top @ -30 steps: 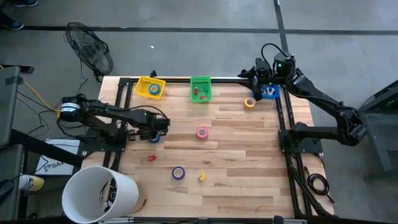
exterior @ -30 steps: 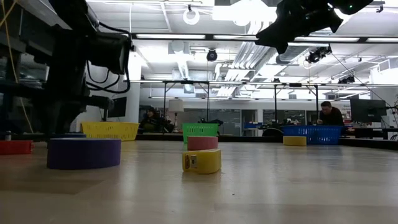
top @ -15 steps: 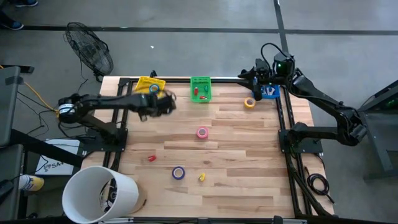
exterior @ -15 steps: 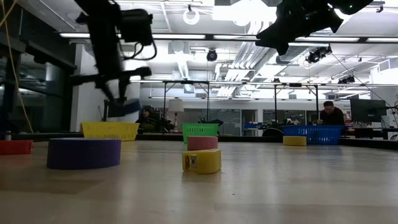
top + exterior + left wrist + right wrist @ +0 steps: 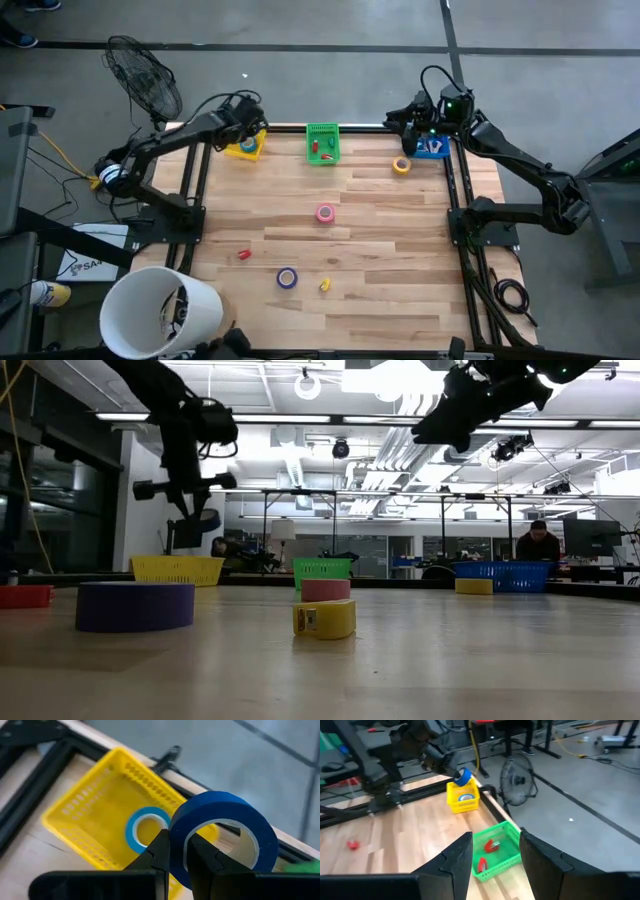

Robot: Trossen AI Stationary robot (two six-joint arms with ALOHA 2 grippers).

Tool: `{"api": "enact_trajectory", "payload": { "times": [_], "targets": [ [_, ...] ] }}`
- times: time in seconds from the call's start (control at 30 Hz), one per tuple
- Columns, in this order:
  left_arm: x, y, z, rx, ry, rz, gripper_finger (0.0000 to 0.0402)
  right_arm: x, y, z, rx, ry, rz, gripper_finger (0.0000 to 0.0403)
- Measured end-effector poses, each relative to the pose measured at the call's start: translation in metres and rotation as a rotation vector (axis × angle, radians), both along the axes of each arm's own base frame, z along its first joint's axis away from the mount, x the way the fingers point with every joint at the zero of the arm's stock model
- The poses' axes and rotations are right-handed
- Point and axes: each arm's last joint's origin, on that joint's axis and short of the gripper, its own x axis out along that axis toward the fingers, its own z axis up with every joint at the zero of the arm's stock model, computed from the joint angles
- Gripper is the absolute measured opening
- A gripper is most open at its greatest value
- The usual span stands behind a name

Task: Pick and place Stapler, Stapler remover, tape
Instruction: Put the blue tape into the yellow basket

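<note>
Left wrist view showed the left gripper [image 5: 177, 852] with its two fingers pinched on the wall of a blue tape [image 5: 222, 837], held up over the yellow basket [image 5: 90, 827], likely so it could drop in beside the blue tape ring [image 5: 146, 827] already lying there. High view showed the pink tape [image 5: 325, 212], purple tape [image 5: 287, 278] and yellow tape [image 5: 401, 166] waiting on the table [image 5: 400, 260], while the right gripper [image 5: 495, 855] hung with fingers apart near the blue basket [image 5: 433, 149], out of the way.
</note>
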Motion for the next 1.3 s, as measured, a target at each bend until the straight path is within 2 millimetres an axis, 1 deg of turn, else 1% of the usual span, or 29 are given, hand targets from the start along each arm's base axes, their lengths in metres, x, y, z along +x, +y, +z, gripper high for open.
{"api": "enact_trajectory", "payload": {
  "times": [0.17,0.57,0.67,0.8,0.9,1.3],
  "targets": [
    [-0.003,0.01,-0.012,-0.01,0.01,0.115,0.0033,-0.001,-0.002,0.0,0.002,0.005,-0.076,0.0154],
    [0.007,0.02,-0.045,-0.056,-0.152,0.443,0.0039,-0.001,-0.002,0.0,0.025,-0.001,-0.103,0.0154],
    [0.008,0.021,-0.049,-0.056,-0.185,0.51,0.004,-0.001,-0.003,0.0,0.025,-0.001,-0.103,0.0154],
    [0.007,0.022,-0.05,-0.031,-0.228,0.588,0.004,-0.001,-0.002,0.0,0.024,-0.001,-0.103,0.0154],
    [0.008,0.022,-0.049,-0.015,-0.248,0.605,0.0041,-0.001,-0.002,0.0,0.024,-0.001,-0.102,0.0154],
    [0.01,0.02,-0.05,-0.039,-0.241,0.586,0.0042,-0.001,-0.002,-0.001,0.028,0.004,-0.099,0.0154]
  ]
}}
